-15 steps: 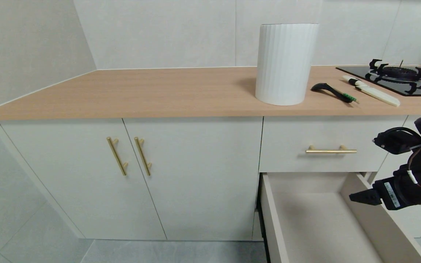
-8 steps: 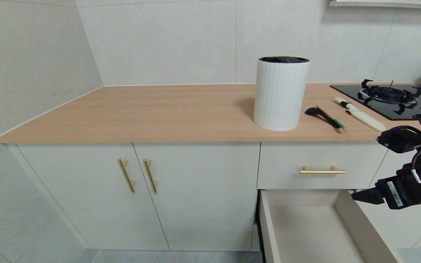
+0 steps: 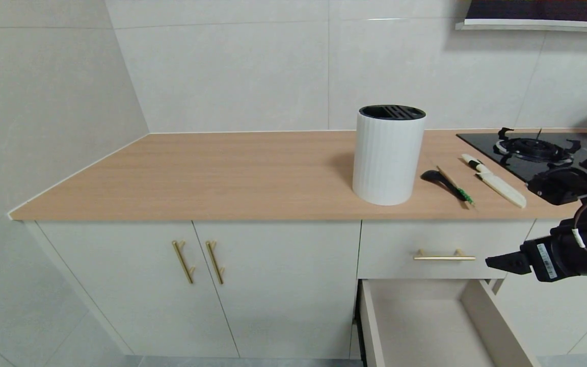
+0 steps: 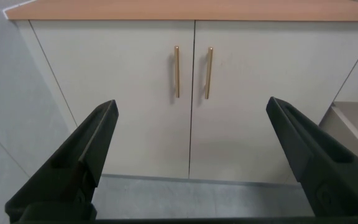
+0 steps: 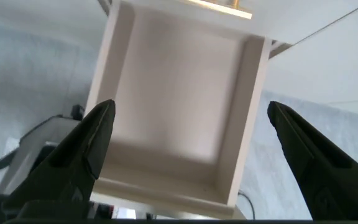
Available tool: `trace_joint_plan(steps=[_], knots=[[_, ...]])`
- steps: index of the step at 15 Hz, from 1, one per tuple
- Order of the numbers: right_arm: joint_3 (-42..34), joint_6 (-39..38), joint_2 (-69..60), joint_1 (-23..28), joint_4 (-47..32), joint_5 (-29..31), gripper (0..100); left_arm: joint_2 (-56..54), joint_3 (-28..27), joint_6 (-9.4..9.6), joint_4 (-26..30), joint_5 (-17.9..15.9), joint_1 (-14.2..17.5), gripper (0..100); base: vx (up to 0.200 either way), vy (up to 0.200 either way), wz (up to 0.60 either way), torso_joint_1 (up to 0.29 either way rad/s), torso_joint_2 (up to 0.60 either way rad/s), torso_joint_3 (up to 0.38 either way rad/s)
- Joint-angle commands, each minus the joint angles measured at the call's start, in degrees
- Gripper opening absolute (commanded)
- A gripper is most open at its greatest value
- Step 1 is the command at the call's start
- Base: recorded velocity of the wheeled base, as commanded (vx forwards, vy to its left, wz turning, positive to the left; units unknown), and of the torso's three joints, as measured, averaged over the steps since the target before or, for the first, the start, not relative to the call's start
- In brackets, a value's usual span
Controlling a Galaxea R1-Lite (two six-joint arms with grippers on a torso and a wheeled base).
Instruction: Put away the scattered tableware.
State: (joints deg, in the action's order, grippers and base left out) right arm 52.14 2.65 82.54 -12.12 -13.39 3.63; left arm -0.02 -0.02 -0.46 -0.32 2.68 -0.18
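Right end effector [image 5: 189, 111]: fingers [image 5: 82, 158] spread wide, nothing between them. It hangs over the pale pulled-out lower drawer [image 3: 370, 326], camera looking down into it. In the head view this arm sits at the right edge, in front of the cabinet and level with the closed upper drawer [image 3: 390, 250]. One black finger points towards the robot's left.

Label: a white sticker with dark print [image 3: 543, 254] on the right wrist housing. The print is too small to read. No other writing can be made out.

Left end effector [image 4: 191, 104]: fingers equally wide, holding nothing. It is held low and faces the two off-white cabinet doors with vertical brass bar handles [image 4: 191, 71]. A corner of the open drawer shows beside them.

Tableware, all on the wood-grain counter [image 3: 222, 173], well above and apart from both end effectors:
- white ribbed cylindrical holder with a black slotted top [image 3: 388, 158], upright, near the front edge, above the seam between doors and drawers.
- black-headed utensil with a thin handle ending in green [image 3: 446, 184], lying flat just to the right of the holder.
- cream-bladed knife with a white and black handle [image 3: 495, 181], flat, just beyond the utensil and apart from it.

Black glass gas hob [image 3: 533, 150] is set into the counter beside the knife. The upper drawer carries a horizontal brass bar handle [image 3: 445, 256].
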Motion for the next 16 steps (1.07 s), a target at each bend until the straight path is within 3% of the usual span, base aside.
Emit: trace_joint_plan(steps=[1,2,5,9,16], knots=[[1.3,0.2,1.0,-0.1,1.7,-0.1,100,0.0,0.0,0.02,0.0,0.0,0.0,100,0.000,0.000,0.00,0.000,0.00,0.000],[6.0,0.0,5.3,0.0,4.2,-0.2,100,0.0,0.0,0.02,0.0,0.0,0.0,100,0.000,0.000,0.00,0.000,0.00,0.000],[19.6,-2.3,14.8,2.3,0.9,-0.1,100,0.0,0.0,0.02,0.0,0.0,0.0,100,0.000,0.000,0.00,0.000,0.00,0.000],[30.5,-6.2,24.5,4.6,0.1,0.5,100,0.0,0.0,-0.06,0.0,0.0,0.0,100,0.000,0.000,0.00,0.000,0.00,0.000],[37.2,-8.1,33.6,7.8,0.0,0.7,100,0.0,0.0,0.02,0.0,0.0,0.0,100,0.000,0.000,0.00,0.000,0.00,0.000]])
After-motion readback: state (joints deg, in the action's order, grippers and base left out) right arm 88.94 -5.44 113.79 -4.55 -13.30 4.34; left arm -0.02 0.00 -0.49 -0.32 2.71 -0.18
